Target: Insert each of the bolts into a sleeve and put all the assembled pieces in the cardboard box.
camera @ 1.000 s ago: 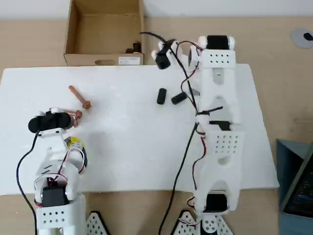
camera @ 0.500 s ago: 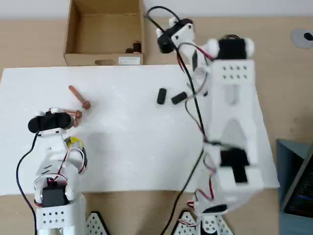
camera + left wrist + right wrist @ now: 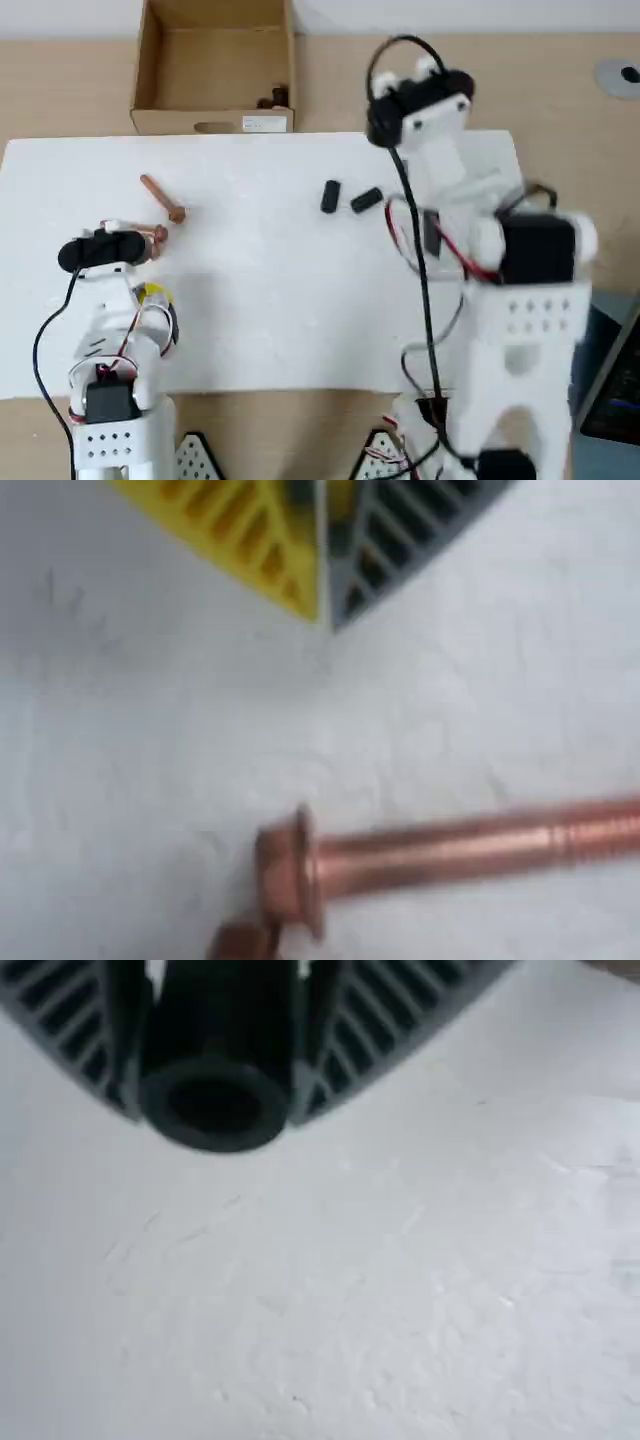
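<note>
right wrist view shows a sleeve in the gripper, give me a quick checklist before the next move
1. Sleeve gripped: ok, clamped in the right gripper, open end facing out.
2. Sleeve bore clear: cannot tell, dark inside.
3. Left gripper holding a bolt: not ok, it is shut and empty; the bolt lies on the white mat.
4. Spare sleeves available: ok, two lie on the mat.
5. Cardboard box open: ok, two pieces lie inside.

Smooth, glossy copper-coloured metal bolt (image 3: 450, 845); matt, plastic-looking black tubular sleeve (image 3: 215, 1100); rough, grainy matt white table cover (image 3: 260, 300); dull brown cardboard box (image 3: 180, 122), far left.
</note>
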Robot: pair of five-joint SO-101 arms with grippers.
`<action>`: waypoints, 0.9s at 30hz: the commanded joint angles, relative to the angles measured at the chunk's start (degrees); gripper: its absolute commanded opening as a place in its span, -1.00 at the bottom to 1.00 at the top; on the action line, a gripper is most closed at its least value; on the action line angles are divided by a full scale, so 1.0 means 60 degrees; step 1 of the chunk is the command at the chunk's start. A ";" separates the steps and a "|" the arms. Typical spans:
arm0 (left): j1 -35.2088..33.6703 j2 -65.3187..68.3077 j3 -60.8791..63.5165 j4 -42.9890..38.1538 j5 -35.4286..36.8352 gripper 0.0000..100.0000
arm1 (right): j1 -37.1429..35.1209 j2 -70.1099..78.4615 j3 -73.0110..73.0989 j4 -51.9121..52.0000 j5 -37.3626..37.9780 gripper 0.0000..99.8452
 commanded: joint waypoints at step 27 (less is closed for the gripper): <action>-0.0366 0.7436 -0.8850 0.1773 0.0029 -0.99 | 0.2366 -0.5048 0.4125 -0.0542 -0.2725 -0.98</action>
